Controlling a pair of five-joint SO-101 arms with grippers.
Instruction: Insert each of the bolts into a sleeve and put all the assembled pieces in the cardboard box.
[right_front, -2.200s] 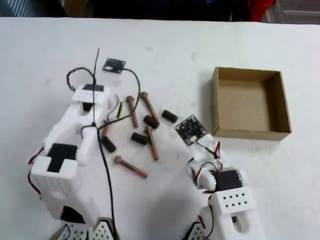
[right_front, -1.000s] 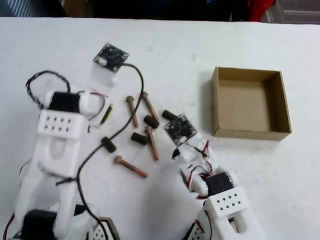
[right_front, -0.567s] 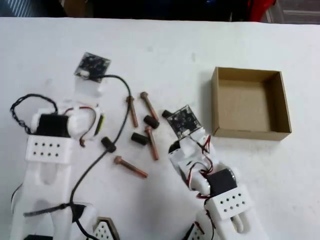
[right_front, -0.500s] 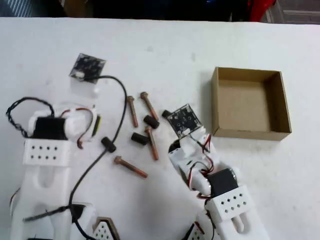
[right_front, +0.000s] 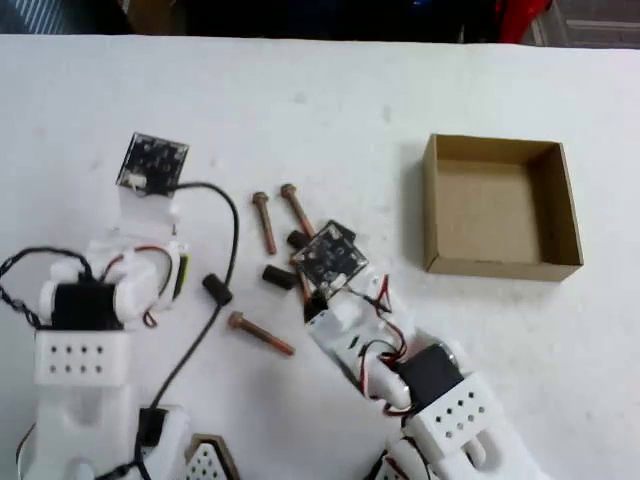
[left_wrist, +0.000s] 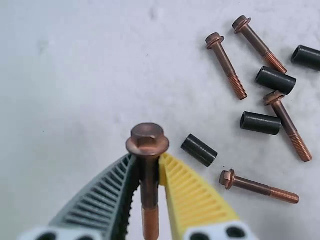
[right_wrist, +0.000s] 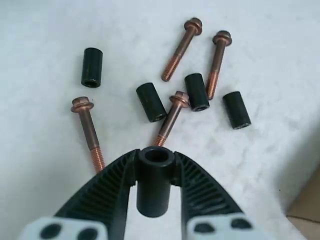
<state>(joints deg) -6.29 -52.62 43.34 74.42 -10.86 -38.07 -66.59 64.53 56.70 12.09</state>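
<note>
My left gripper (left_wrist: 148, 167) is shut on a copper bolt (left_wrist: 148, 150), whose head sticks out past the grey and yellow fingers. My right gripper (right_wrist: 155, 172) is shut on a black sleeve (right_wrist: 155, 182) with its bore facing outward. Several bolts (left_wrist: 226, 65) (right_wrist: 181, 48) and black sleeves (left_wrist: 199, 149) (right_wrist: 151, 102) lie scattered on the white table. In the high view the left arm (right_front: 85, 330) sits left of the pile and the right arm (right_front: 430, 390) reaches over its right side. The cardboard box (right_front: 490, 268) stands open at the right.
A black cable (right_front: 215, 250) from the left arm trails across the table beside one loose sleeve (right_front: 217, 288). A bolt (right_front: 260, 333) lies nearest the front. White tabletop stretches behind the pile and between the pile and the box.
The left arm has pulled away from the pile to the left, carrying a bolt. The right arm has swung left from beside the box to over the pile.
</note>
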